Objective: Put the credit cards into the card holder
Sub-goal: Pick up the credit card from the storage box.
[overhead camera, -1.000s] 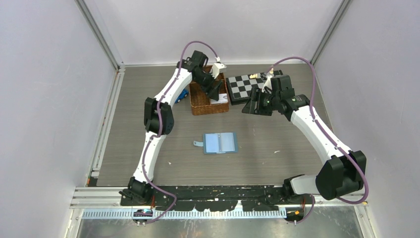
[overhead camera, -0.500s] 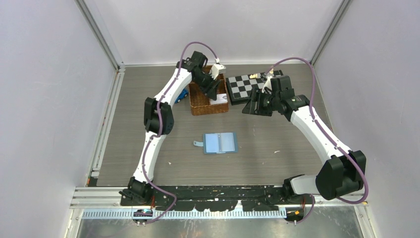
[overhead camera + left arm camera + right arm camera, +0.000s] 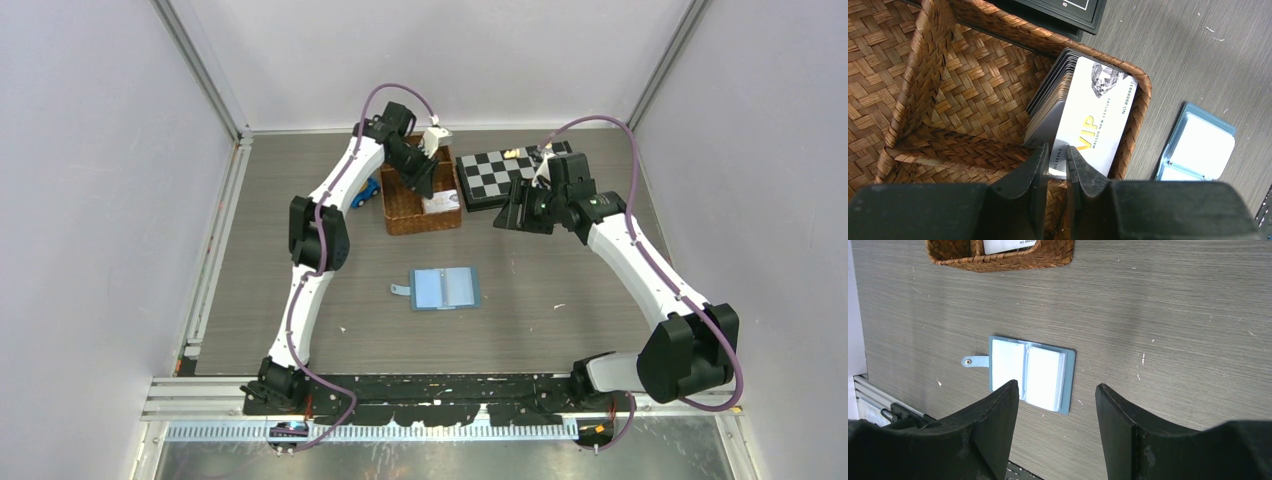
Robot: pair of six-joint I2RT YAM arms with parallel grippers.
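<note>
Inside the far basket (image 3: pixel 1140 107), the left tool (image 3: pixel 1057 156) is closing on the front credit card (image 3: pixel 1098 115) (right tool (image 3: pixel 1055 387) gapes); it should rise straight.

Each arm is built from smooth white tubes joined by chunky black housings, seen on the left arm (image 3: pixel 310 295) and the right arm (image 3: pixel 640 265). A purple cable (image 3: pixel 395 88) runs along each, arching free at the far end. The left arm's base (image 3: pixel 272 388) is black. The left fingers (image 3: pixel 1030 172) are slim matte-black blades; the right fingers (image 3: pixel 993 425) are broad, bevelled black wedges.
</note>
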